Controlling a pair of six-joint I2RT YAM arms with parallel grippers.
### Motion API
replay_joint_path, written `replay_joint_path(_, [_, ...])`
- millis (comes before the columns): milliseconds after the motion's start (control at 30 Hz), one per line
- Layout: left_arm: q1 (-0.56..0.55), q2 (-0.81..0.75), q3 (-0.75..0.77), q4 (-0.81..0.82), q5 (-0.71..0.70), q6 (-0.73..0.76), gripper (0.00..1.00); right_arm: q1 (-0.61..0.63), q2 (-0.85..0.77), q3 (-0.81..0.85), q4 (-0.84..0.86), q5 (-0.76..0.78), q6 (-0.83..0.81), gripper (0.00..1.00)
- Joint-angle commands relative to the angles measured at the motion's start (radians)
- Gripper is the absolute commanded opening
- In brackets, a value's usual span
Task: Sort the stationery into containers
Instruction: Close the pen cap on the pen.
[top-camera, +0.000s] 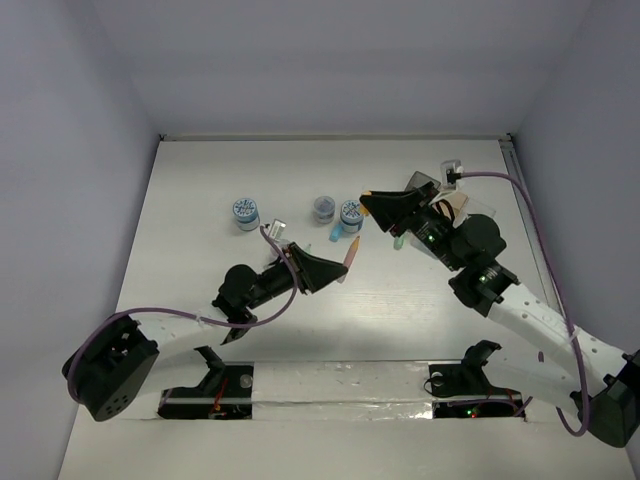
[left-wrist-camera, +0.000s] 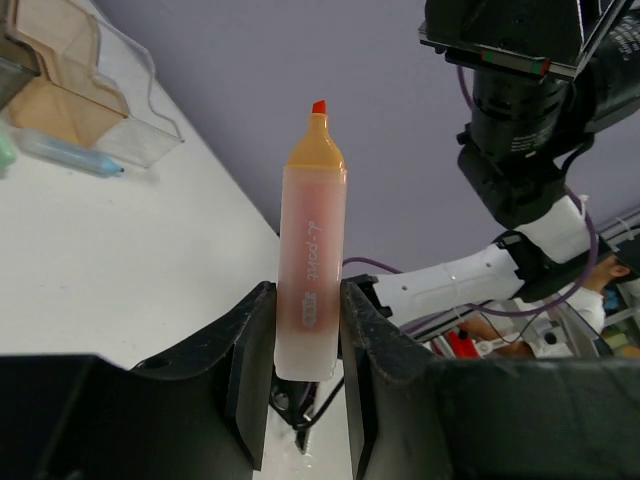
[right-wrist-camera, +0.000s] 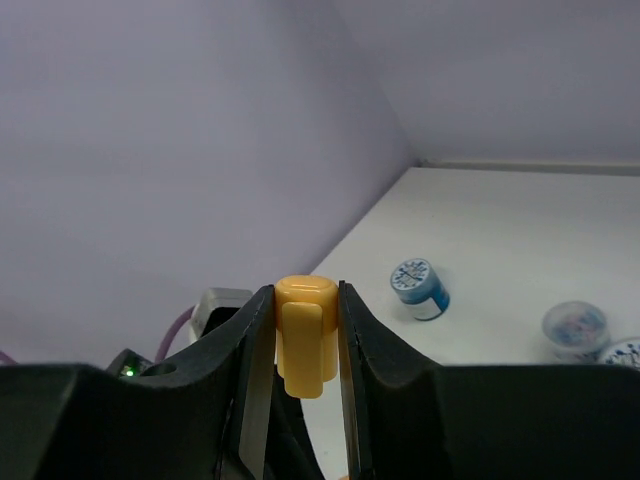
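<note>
My left gripper (top-camera: 335, 268) (left-wrist-camera: 306, 292) is shut on a pink-orange highlighter (left-wrist-camera: 311, 260) with its orange tip bare, held tip-up above the table; it also shows in the top view (top-camera: 352, 252). My right gripper (top-camera: 372, 205) (right-wrist-camera: 305, 290) is shut on a yellow cap (right-wrist-camera: 305, 335), just behind and above the highlighter's tip. Two blue-and-white rolls (top-camera: 245, 212) (top-camera: 323, 208) (top-camera: 351, 214) and a clear container stand on the table. A blue piece (top-camera: 338, 235) and a green piece (top-camera: 397, 243) lie near them. The joined containers (top-camera: 455, 203) sit behind the right arm, partly hidden.
In the left wrist view the tan bin (left-wrist-camera: 70, 60) and clear bin (left-wrist-camera: 140, 110) stand at upper left, with the blue piece (left-wrist-camera: 70, 155) lying before them. The right arm (top-camera: 520, 300) crosses the right side. Walls enclose the table on three sides.
</note>
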Motion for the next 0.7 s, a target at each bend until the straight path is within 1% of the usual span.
replay_joint_path(0, [0.008, 0.006, -0.019, 0.343, 0.068, -0.079, 0.0, 0.011, 0.014, -0.012, 0.163, -0.084, 0.067, 0.14])
replay_joint_path(167, [0.008, 0.028, -0.042, 0.513, 0.087, -0.134, 0.0, 0.011, 0.029, -0.045, 0.254, -0.13, 0.121, 0.13])
replay_joint_path(367, [0.018, 0.028, -0.054, 0.627, 0.084, -0.183, 0.0, 0.011, 0.009, -0.082, 0.315, -0.165, 0.16, 0.13])
replay_joint_path(500, [0.018, 0.014, -0.039, 0.639, 0.087, -0.186, 0.0, 0.011, 0.006, -0.108, 0.325, -0.182, 0.17, 0.13])
replay_joint_path(667, [0.018, -0.032, -0.025, 0.613, 0.092, -0.177, 0.0, 0.011, 0.007, -0.133, 0.335, -0.173, 0.177, 0.13])
